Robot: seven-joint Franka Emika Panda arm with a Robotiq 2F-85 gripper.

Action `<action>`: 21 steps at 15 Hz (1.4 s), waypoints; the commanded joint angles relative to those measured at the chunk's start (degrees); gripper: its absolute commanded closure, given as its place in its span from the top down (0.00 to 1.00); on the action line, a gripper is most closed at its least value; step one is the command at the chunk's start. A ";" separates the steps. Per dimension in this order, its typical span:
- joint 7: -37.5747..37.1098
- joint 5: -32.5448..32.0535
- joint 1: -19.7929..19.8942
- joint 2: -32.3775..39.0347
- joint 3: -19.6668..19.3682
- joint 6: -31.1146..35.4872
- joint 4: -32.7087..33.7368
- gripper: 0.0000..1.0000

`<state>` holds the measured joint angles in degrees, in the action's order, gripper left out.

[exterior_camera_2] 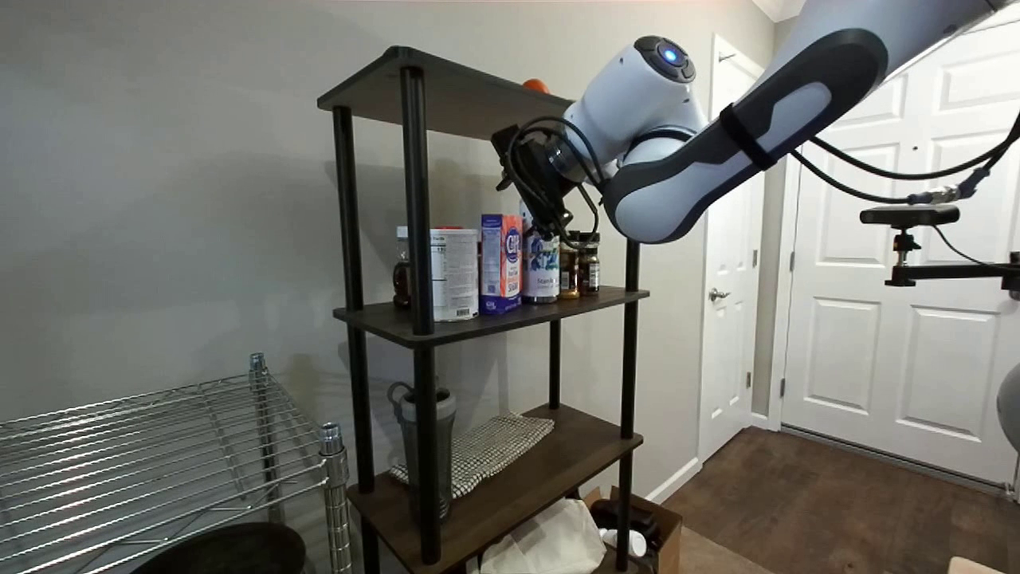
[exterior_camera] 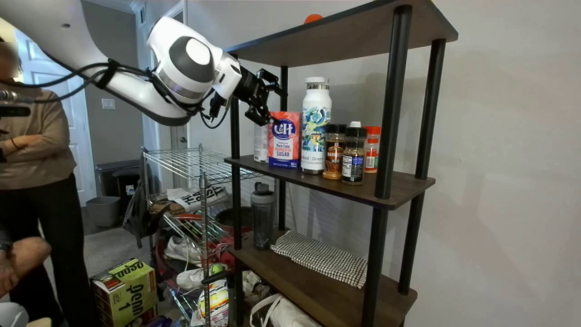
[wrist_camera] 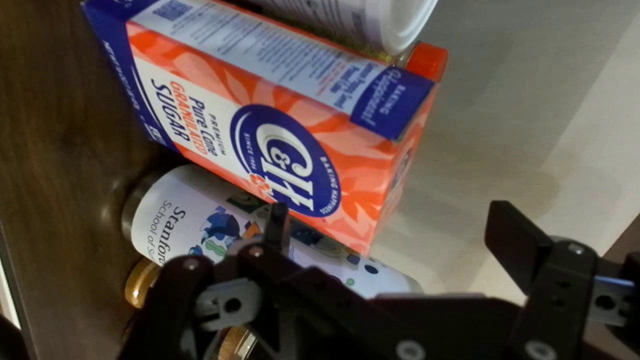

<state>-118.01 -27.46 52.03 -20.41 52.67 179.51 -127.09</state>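
My gripper [wrist_camera: 391, 222] stands open, with nothing gripped between its widely spread fingers. It is just below the top board, near the upper part of an orange, white and blue sugar box [exterior_camera: 284, 141] on the middle shelf. Beside the box is a white bottle [exterior_camera: 316, 127] with a colourful print; in the wrist view it lies partly behind one finger [wrist_camera: 276, 227]. Whether that finger touches the box or the bottle, I cannot tell. A white canister [exterior_camera_2: 455, 273] stands on the box's far side from the bottle. In an exterior view the gripper [exterior_camera_2: 532, 187] partly covers the bottle.
Several spice jars, among them an orange one [exterior_camera: 334, 152], stand past the bottle. Black posts [exterior_camera: 388, 102] and the top board [exterior_camera: 345, 41] frame the shelf. Below are a grey tumbler [exterior_camera: 263, 218] and a checkered cloth [exterior_camera: 322, 256]. A wire rack [exterior_camera_2: 159, 454] adjoins; a person [exterior_camera: 41, 136] stands behind.
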 commanded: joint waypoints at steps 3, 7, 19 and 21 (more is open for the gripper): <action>4.07 -2.69 0.65 0.49 1.54 -6.41 2.65 1.00; 6.06 -2.63 0.21 0.83 2.03 -8.60 3.24 1.00; 10.20 -2.62 0.51 0.96 4.98 -11.84 3.23 1.00; 10.77 -2.53 0.51 0.77 5.22 -13.24 3.15 1.00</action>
<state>-109.15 -28.89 52.26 -20.31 57.41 168.58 -124.78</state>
